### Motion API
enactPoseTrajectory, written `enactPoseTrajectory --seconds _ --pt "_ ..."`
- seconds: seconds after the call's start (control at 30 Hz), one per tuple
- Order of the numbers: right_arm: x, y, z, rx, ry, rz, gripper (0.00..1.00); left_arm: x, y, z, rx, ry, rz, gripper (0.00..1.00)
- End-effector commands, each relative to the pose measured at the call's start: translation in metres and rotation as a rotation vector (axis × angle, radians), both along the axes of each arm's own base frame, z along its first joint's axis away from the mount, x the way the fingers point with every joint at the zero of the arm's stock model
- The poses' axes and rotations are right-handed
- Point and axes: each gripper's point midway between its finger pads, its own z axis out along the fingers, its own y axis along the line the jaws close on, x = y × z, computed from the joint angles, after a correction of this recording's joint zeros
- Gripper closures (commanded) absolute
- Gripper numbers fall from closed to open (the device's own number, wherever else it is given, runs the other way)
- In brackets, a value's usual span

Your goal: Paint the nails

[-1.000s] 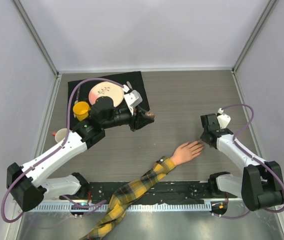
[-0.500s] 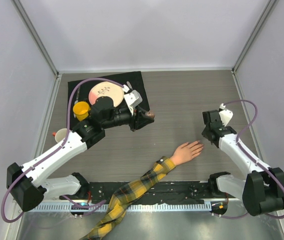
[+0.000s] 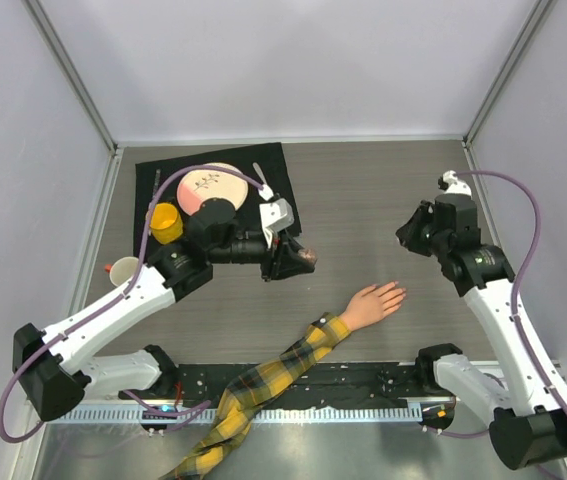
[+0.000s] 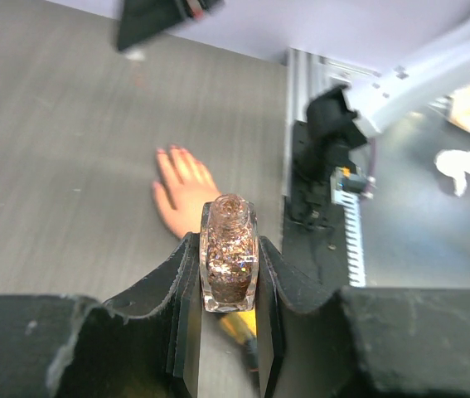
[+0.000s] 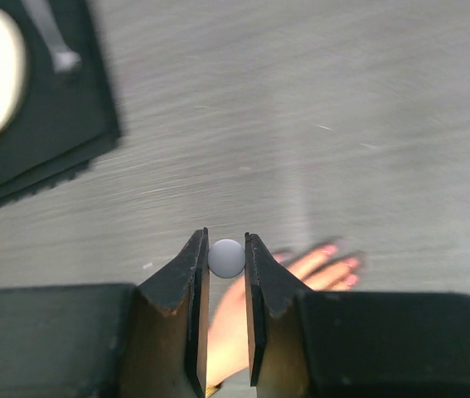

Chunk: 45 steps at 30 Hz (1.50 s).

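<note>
Top external view, against a second ago: shows the right claw (image 3: 404,236) lifted and pulled toward the upper right, no longer just beside the fingertips of the hand (image 3: 371,303) but well apart from them. Shows the left claw (image 3: 303,258) slid a little down and right, off the corner of the black mat (image 3: 158,178) and nearer the hand. Leaves hand and plaid sleeve (image 3: 273,375) where they were, lower centre of the frame, fingers spread toward the right. Puts the nails (image 3: 399,289) below the right claw and to the lower right of the left claw, touching neither. From the left wrist: clamped on a bottle (image 4: 229,264) of coppery glitter polish, upright between the jaws, hand beyond it at mid-frame. From the right wrist: pinched on a small pale round knob (image 5: 226,258), pink-tipped fingers low in the frame, just right of the jaws and blurred.
</note>
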Motion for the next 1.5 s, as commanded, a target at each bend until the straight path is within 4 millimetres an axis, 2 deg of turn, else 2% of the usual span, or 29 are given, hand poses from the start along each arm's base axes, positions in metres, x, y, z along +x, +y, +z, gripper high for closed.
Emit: enactPoseTrajectory --seconds 0.0,0.07,0.1,0.17,0.2,0.23,0.27,0.3,0.33,0.47,0.57,0.63,0.9,1.13,1.37,1.47 --pt "-0.012 0.054 0.059 0.089 -0.072 0.320 0.99 -0.033 0.004 0.029 -0.037 -0.043 -0.103 1.00" --pt "-0.017 0.069 0.073 0.116 -0.085 0.384 0.99 -0.037 0.008 0.025 -0.035 -0.052 -0.109 1.00" --pt "-0.019 0.077 0.091 0.124 -0.123 0.411 0.99 -0.039 0.011 0.026 -0.037 -0.065 -0.109 1.00" --pt "-0.030 0.104 0.104 0.137 -0.128 0.493 0.99 -0.039 0.013 0.020 -0.028 -0.074 -0.100 1.00" --pt "-0.034 0.114 0.122 0.150 -0.161 0.523 0.99 -0.038 0.014 0.017 -0.024 -0.081 -0.096 1.00" --pt "-0.046 0.134 0.128 0.165 -0.161 0.594 0.99 -0.037 0.014 0.015 -0.024 -0.083 -0.090 1.00" --pt "-0.049 0.146 0.131 0.184 -0.149 0.618 0.99 -0.036 0.013 0.014 -0.024 -0.084 -0.087 1.00" --pt "-0.055 0.155 0.145 0.202 -0.171 0.646 0.99 -0.036 0.013 0.013 -0.016 -0.083 -0.086 1.00" --pt "-0.067 0.171 0.149 0.216 -0.173 0.711 0.99 -0.036 0.013 0.010 -0.002 -0.079 -0.090 1.00" --pt "-0.088 0.199 0.170 0.229 -0.209 0.803 0.99 -0.032 0.016 0.005 0.015 -0.095 -0.067 1.00" --pt "-0.095 0.213 0.177 0.214 -0.225 0.836 0.99 -0.030 0.016 0.001 0.026 -0.095 -0.058 1.00" --pt "-0.098 0.218 0.174 0.188 -0.212 0.843 0.99 -0.027 0.017 0.000 0.037 -0.097 -0.040 1.00" --pt "-0.105 0.224 0.187 0.195 -0.276 0.849 0.99 -0.022 0.018 -0.003 0.051 -0.094 -0.012 1.00" --pt "-0.101 0.231 0.175 0.184 -0.252 0.848 0.99 -0.023 0.019 -0.003 0.047 -0.097 -0.014 1.00" --pt "-0.098 0.229 0.179 0.186 -0.274 0.828 0.99 -0.024 0.019 -0.001 0.040 -0.101 -0.018 1.00" --pt "-0.097 0.230 0.175 0.180 -0.263 0.828 0.99 -0.025 0.020 0.000 0.034 -0.107 -0.017 1.00"
